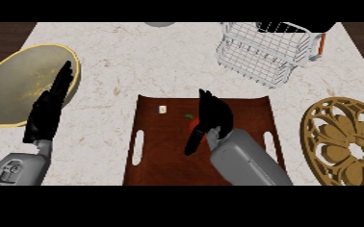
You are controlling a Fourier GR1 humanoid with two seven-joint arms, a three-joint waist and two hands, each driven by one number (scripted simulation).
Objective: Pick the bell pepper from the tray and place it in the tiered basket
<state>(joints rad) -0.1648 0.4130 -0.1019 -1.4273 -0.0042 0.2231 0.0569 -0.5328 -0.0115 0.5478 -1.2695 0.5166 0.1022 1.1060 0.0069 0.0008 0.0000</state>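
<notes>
Forearms enter from the lower edge of the frame, one at lower left and one at lower centre. The right forearm rises from the lower centre over the dark brown tray (249, 107), which lies on the marbled counter (142, 62) with slot handles on its left and right sides. The right hand (213, 115) is set above the middle of the tray, its fingers pointing toward the top of the frame and its thumb (193, 142) hanging down toward the lower edge. Fingers and thumb are spread apart around the red bell pepper (195, 126), of which only a red sliver and a green stem show just left of the palm; whether they touch it cannot be told. A small white object (162, 109) lies on the tray, left of the pepper.

The left hand (48, 110) stands at the left of the frame, fingers straight and together, pointing up, overlapping the right rim of a yellow-rimmed plate (21, 72).

A gold openwork trivet (334, 142) lies at the right edge. The white wire tiered basket (266, 53) stands at the upper right, close behind the tray's far right corner.
</notes>
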